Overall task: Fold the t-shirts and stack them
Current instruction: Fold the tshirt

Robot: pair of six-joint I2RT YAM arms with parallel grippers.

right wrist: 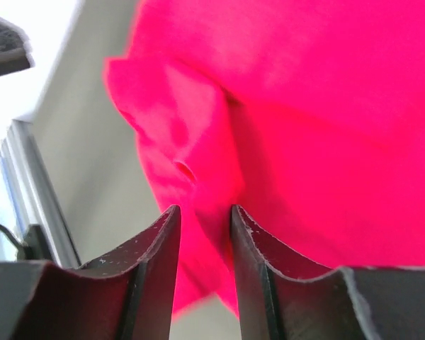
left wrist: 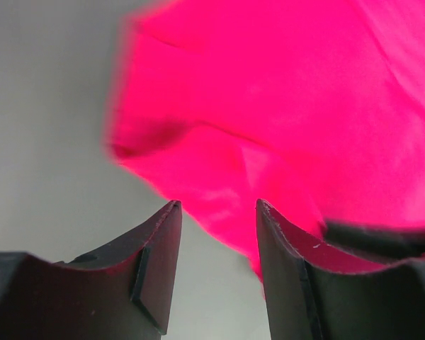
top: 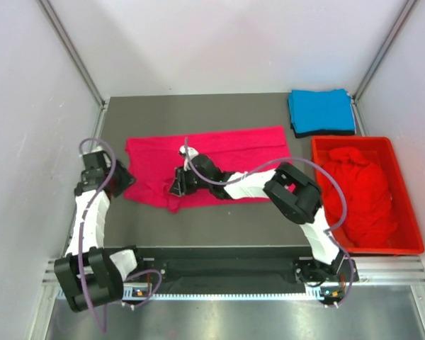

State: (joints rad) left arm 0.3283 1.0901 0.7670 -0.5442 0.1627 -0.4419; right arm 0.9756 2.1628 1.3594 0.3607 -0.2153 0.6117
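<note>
Two grippers are set at the pink t-shirt point(top: 227, 152), which is folded into a long strip across the middle of the table point(top: 219, 230), nearer the left edge than the right. At the shirt's left end, close to the table's left edge, the left gripper point(top: 117, 177) is seen with its jaws spread. In its wrist view the hem corner lies between and just ahead of the tips, with nothing nipped. Further right, on the shirt's near hem, the right gripper point(top: 178, 185) is placed over a small ruck of cloth. Its jaws stand a narrow gap apart and pink fabric shows in that gap, but whether it is pinched cannot be told.

The step in hand is judged to be a later fold. It would be done well if the left jaws were closed on the corner first, then both hems lifted level together and carried toward the far edge, so that no slanting crease is dragged in.

Open room is found along the near edge and toward the far left corner. The far right corner is taken by a folded blue t-shirt point(top: 320, 110), and the right edge by a red crate point(top: 350, 140) holding crumpled red t-shirts point(top: 361, 198). Swings to the right should be stopped short of its rim.
</note>
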